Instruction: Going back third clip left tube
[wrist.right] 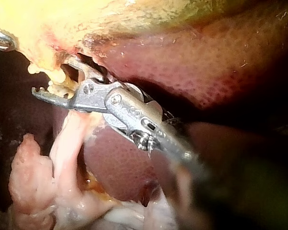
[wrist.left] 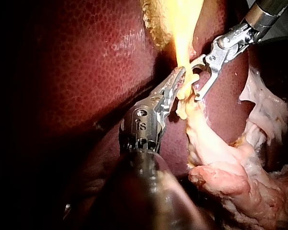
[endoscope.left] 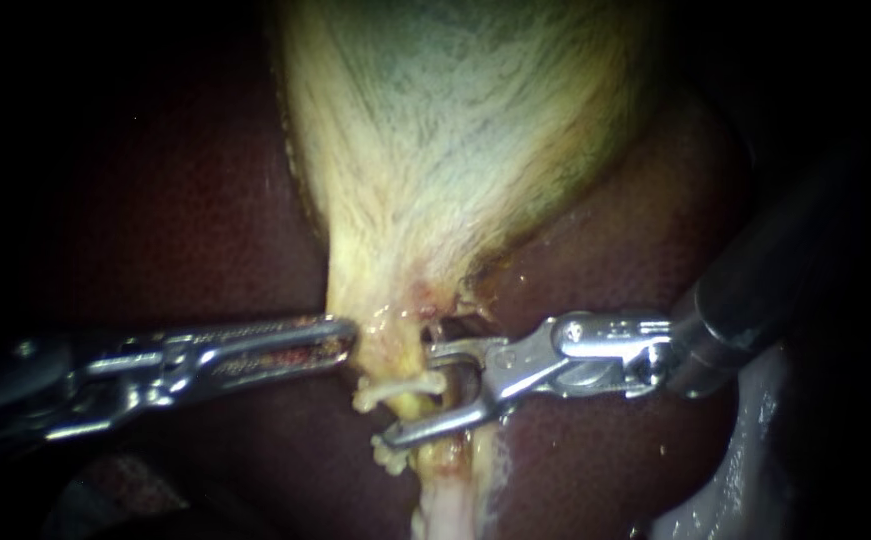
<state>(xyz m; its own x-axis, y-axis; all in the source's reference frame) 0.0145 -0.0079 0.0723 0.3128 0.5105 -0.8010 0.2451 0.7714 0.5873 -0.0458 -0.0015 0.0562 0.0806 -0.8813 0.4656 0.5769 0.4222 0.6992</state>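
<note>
**A:** Biggest first: the dark red liver (endoscope.left: 205, 200) fills the field. The pale yellow gallbladder (endoscope.left: 455, 130) lies on it and narrows down to a neck.

**B:** And the instruments?

**A:** The right instrument (endoscope.left: 407, 395) comes in from the right with its jaws spread wide. They straddle the tube just under that neck and grip nothing. The left instrument (endoscope.left: 345, 335) comes in level, its jaws closed on the edge of the gallbladder's neck.

**B:** The tube itself?

**A:** The tube (endoscope.left: 447, 490) is pale and runs straight on from the neck across the liver.

**B:** Clips?

**A:** Two show, both cream-coloured. The upper clip (endoscope.left: 395, 390) sits on the tube between the right jaws. Its long axis lies crosswise to the tube, and its knobbed end points toward the left instrument. The lower clip (endoscope.left: 390, 458) sits just past the lower jaw's tip, also crosswise. I can't tell which one is the third.
</note>
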